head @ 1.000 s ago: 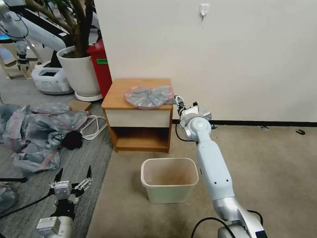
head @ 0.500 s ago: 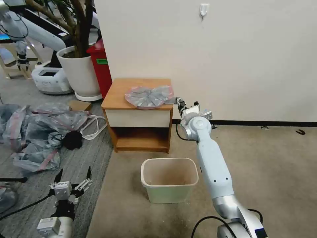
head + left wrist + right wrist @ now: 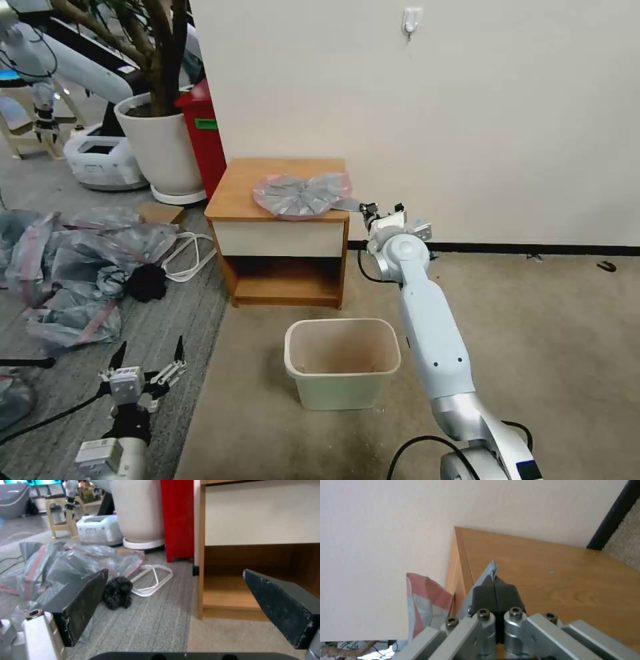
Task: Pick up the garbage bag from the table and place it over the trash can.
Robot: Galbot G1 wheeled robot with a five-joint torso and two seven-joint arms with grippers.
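Observation:
The garbage bag (image 3: 303,193), crinkled grey with a pink edge, lies flat on the right half of the table (image 3: 237,193). My right gripper (image 3: 365,208) hangs just off the table's right edge, shut on a grey corner of the bag (image 3: 489,573) that is stretched out past the edge. The right wrist view shows the two black fingers (image 3: 483,596) pressed together on that corner beside the table's wooden side (image 3: 546,567). The trash can (image 3: 293,347) stands on the carpet in front of the table. My left gripper (image 3: 147,373) is open, well above the floor at the left (image 3: 175,573).
A heap of similar bags (image 3: 73,267), a black clump (image 3: 145,283) and a white loop (image 3: 190,250) lie on the floor left of the table. A white plant pot (image 3: 163,147) and a red bin (image 3: 203,133) stand behind. Wall runs close behind the table.
My right gripper has moved a little to the right, away from the table, drawing the bag's corner out past the edge. The left arm has not moved.

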